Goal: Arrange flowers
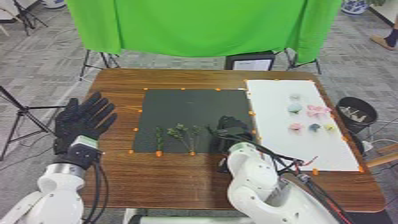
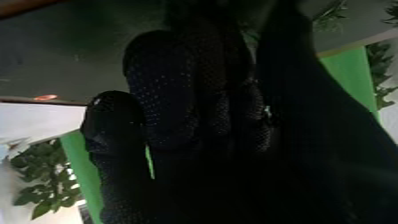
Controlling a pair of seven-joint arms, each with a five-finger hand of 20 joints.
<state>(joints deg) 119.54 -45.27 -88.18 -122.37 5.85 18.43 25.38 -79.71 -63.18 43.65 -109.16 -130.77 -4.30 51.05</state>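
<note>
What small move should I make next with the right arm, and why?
I'd probably raise the right hand slightly, straight up. It covers the near right part of the dark mat, close beside green sprigs, and I can't tell whether it holds anything. A sideways move toward the flower heads might drag a stem.

Table: one
Dark mat: one
White sheet: one
Near-row flower heads: three, one pink flower, one blue flower, one yellow flower
Far pale flowers: two
Pink cluster: one, its blooms too small to count
Slim green stem: one
Branching sprigs: more than one, exact number unclear
Orange markers: more than ten
Hands: two, one left hand, one right hand
Robot arms: two
Green cloth: one
Bin: one
</note>
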